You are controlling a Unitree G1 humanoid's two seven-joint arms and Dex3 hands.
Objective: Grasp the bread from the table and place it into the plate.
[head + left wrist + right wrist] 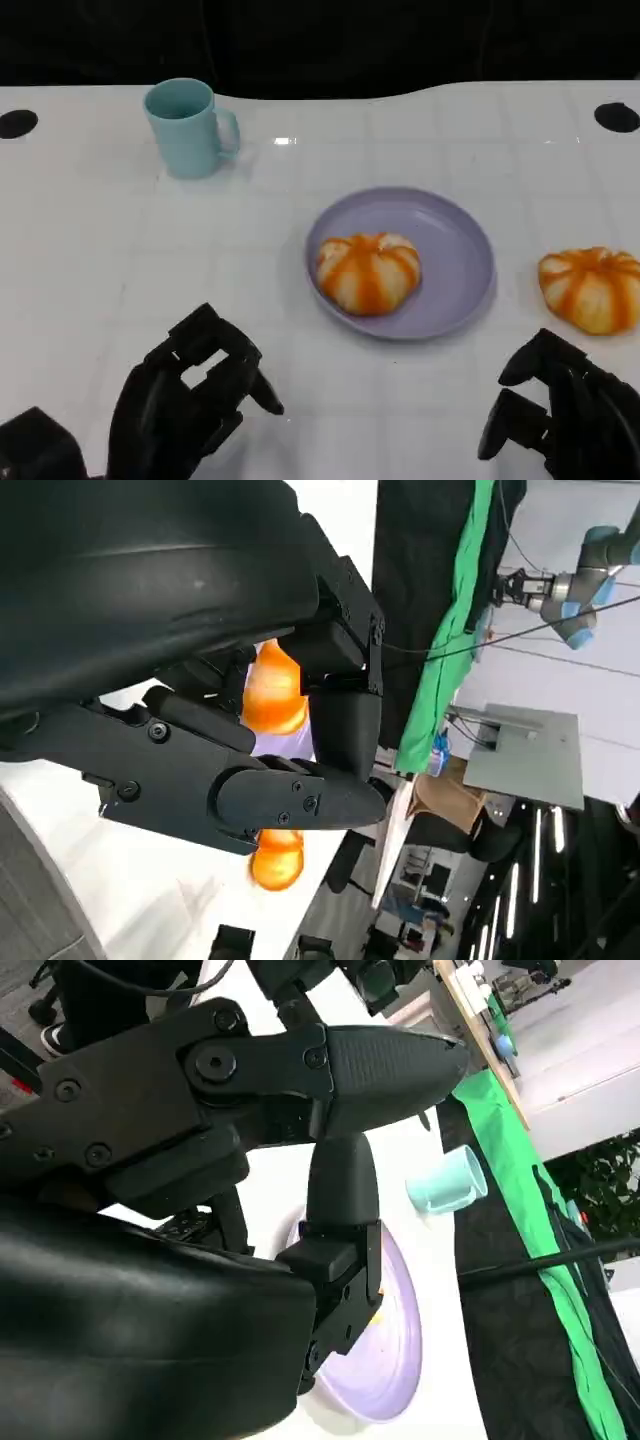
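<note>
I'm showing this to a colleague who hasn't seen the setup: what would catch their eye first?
Two orange-striped buns: one bread sits on the purple plate at the table's middle, the other bread lies on the table at the robot's right. A light blue mug stands far left; both black hands, left hand and right hand, hover empty nearby.

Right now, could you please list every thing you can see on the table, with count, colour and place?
bread: one, orange and cream, on the plate, at its left part
second bread: one, orange and cream, on the table, right of the plate
plate: one, lilac, table centre
mug: one, light blue, far left, handle to the right
table: one, white
left robot hand: black, near left, holding nothing
right robot hand: black, near right, holding nothing
</note>
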